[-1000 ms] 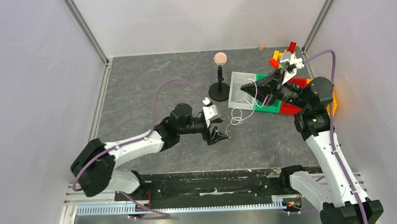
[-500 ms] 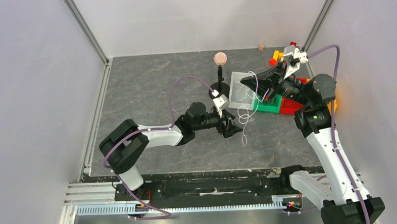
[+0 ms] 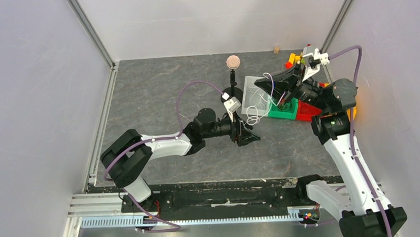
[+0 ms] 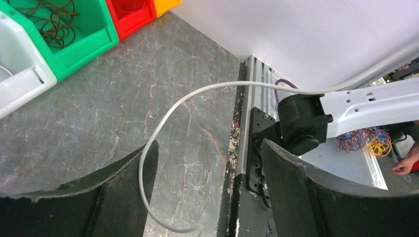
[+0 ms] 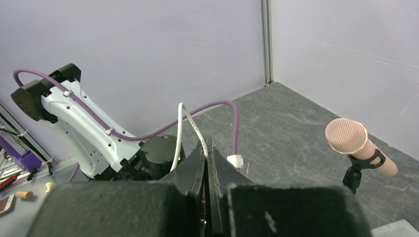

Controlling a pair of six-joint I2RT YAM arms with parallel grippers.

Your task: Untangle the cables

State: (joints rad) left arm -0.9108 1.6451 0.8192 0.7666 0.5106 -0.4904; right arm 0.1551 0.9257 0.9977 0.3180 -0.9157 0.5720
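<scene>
Item: cables point(image 3: 254, 110), thin white strands, light, limp, snag-prone, hanging in loops fr. right pincer point(image 3: 261, 86) (clamped on one); left pincer point(image 3: 253, 137) apart, strand betw. jaws; best grip prob. free run, not knot.

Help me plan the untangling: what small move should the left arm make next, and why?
Probably close the left gripper on the white cable: its jaws stand open with that strand running between them, while the right gripper is shut on white cable as well.
</scene>
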